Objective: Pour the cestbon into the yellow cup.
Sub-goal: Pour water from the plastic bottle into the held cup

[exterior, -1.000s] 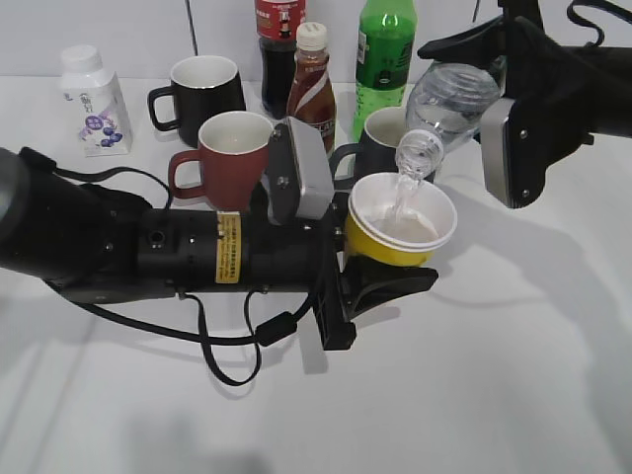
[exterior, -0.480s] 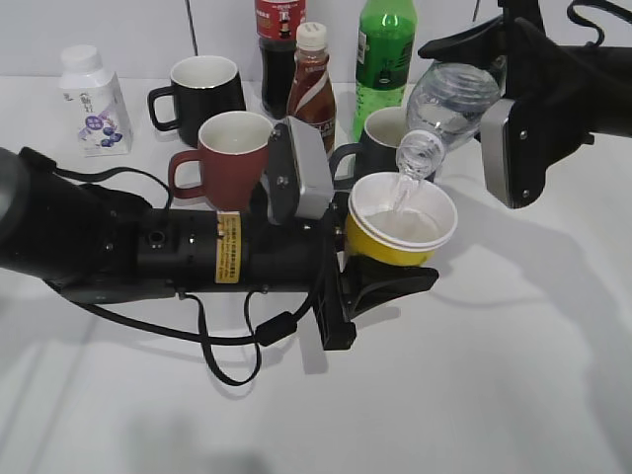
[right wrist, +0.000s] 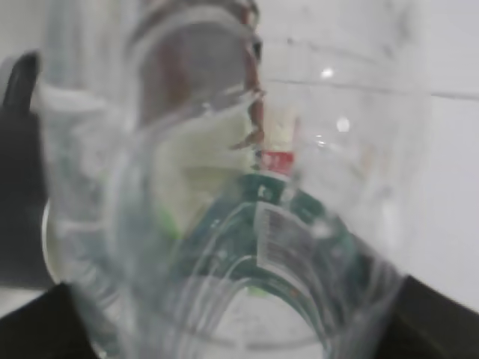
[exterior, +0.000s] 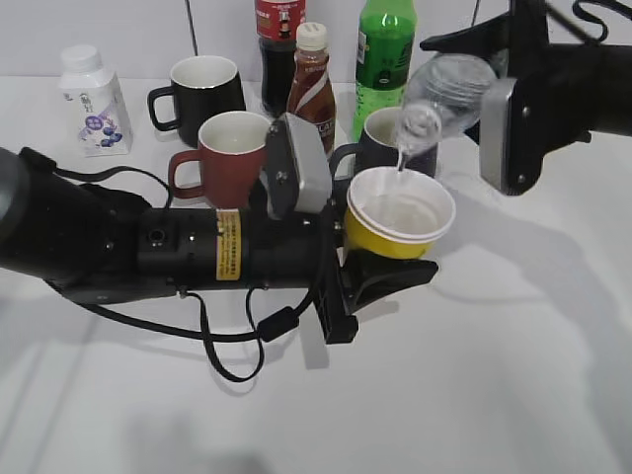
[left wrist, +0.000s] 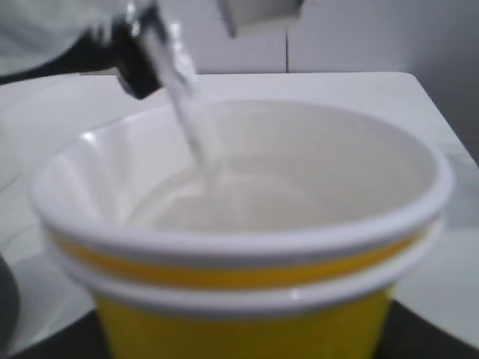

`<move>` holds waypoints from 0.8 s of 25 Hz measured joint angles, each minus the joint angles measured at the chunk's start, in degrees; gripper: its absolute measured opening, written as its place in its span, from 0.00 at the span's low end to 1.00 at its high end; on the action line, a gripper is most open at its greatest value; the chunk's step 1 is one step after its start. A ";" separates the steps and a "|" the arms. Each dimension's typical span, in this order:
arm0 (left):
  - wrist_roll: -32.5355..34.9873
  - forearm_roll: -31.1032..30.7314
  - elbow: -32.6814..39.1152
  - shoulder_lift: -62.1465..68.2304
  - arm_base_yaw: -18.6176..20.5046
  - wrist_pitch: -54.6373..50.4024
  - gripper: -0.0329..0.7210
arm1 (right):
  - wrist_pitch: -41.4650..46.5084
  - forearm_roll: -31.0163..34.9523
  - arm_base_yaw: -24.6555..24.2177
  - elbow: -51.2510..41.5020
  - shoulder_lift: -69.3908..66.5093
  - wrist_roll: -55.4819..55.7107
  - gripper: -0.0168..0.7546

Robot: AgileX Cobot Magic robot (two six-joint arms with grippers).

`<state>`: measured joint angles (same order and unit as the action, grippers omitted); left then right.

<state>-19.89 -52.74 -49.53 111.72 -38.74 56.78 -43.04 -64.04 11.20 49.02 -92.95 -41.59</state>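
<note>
My right gripper (exterior: 494,104) is shut on the cestbon (exterior: 444,94), a clear bottle. It is tipped mouth-down to the left and fills the right wrist view (right wrist: 224,224). A thin stream of water runs from its mouth into the yellow cup (exterior: 400,222). My left gripper (exterior: 380,272) is shut on the yellow cup and holds it above the table. In the left wrist view the yellow cup (left wrist: 247,284) has water inside, with the stream falling at its upper left. The jaws of both grippers are mostly hidden.
Behind the cup stand a red mug (exterior: 227,153), a black mug (exterior: 202,91), a dark mug (exterior: 380,138), a brown bottle (exterior: 311,89), a tall green bottle (exterior: 383,54) and a dark cola bottle (exterior: 279,44). A small white bottle (exterior: 94,104) stands far left.
The bottle has risen and tipped back a little, its mouth now higher above the cup. The stream has thinned. The cup has hardly moved.
</note>
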 joint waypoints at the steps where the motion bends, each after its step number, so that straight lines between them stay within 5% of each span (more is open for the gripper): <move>1: 0.00 0.45 0.00 0.00 0.00 0.00 0.55 | -0.38 0.00 0.00 0.00 0.00 2.52 0.62; 14: 0.00 1.57 0.12 0.00 4.41 6.83 0.55 | -5.06 0.53 0.00 0.00 0.00 38.44 0.62; 20: 0.00 1.73 3.01 -2.82 8.93 7.37 0.55 | -5.92 12.79 0.00 0.00 0.00 43.90 0.62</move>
<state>-19.89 -51.01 -46.51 108.89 -29.82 64.16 -48.96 -51.25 11.20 49.02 -92.95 2.31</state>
